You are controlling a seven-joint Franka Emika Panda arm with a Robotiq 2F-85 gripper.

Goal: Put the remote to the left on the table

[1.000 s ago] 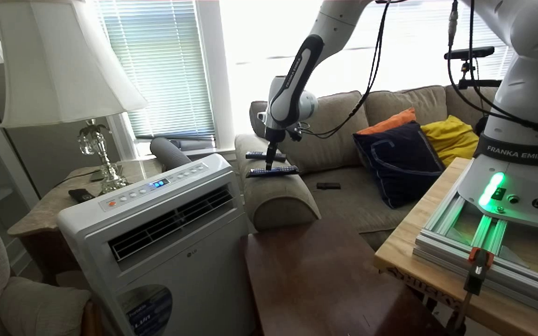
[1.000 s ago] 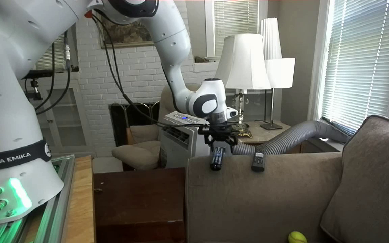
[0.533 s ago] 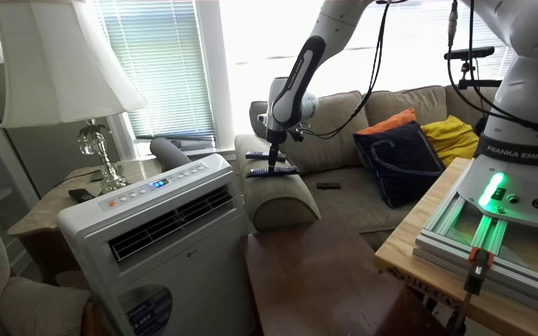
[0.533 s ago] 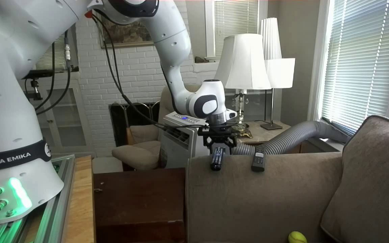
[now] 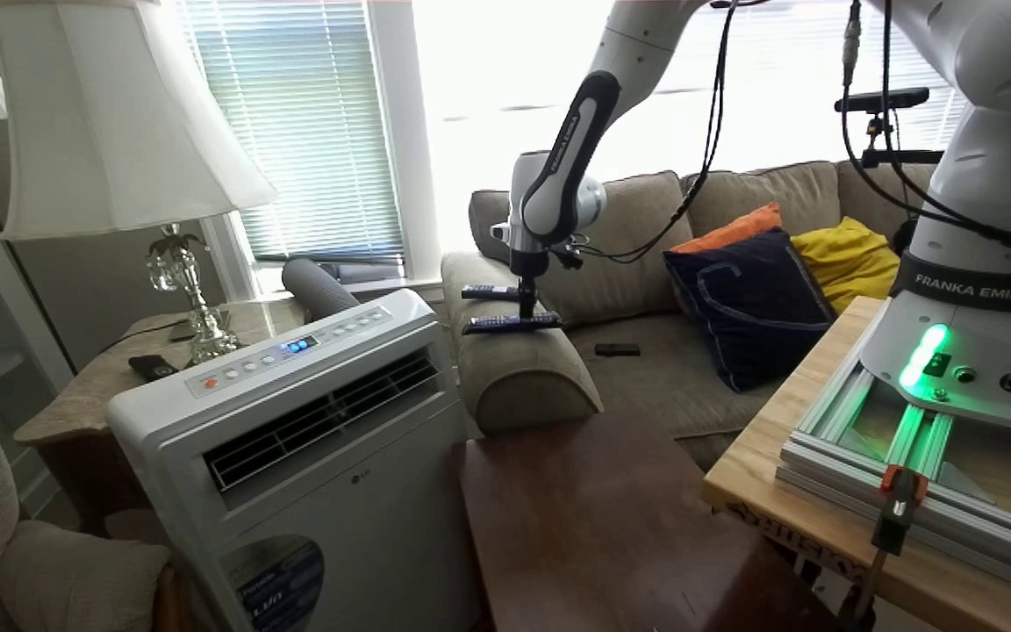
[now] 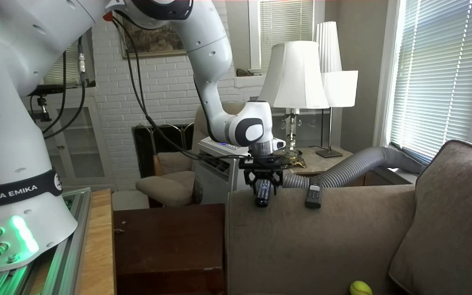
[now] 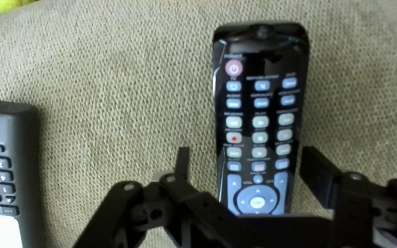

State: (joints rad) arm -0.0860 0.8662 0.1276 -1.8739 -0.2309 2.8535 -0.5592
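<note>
The remote (image 7: 258,131), slim and black with blue-grey and white buttons, lies flat on the sofa arm. It shows in both exterior views (image 5: 490,326) (image 6: 262,197). My gripper (image 7: 246,165) is open and points down around the remote, one finger on each side. In the wrist view the right finger is close to the remote's edge, while a wider gap shows on the left. The gripper's base hides the remote's lower end there. The gripper also shows in both exterior views (image 5: 527,309) (image 6: 265,190). The low brown table (image 5: 584,509) (image 6: 168,237) stands beside the sofa arm.
A dark cordless phone (image 6: 313,193) lies beside the remote on the sofa arm (image 5: 523,369), also in the wrist view (image 7: 2,172). A small dark object (image 5: 617,349) lies on the seat. A white air conditioner (image 5: 339,491) borders the table. A tennis ball (image 6: 360,288) shows too.
My gripper has moved along the remote toward the sofa seat and a little lower. Its fingers look slightly closer together. The remote has not moved.
</note>
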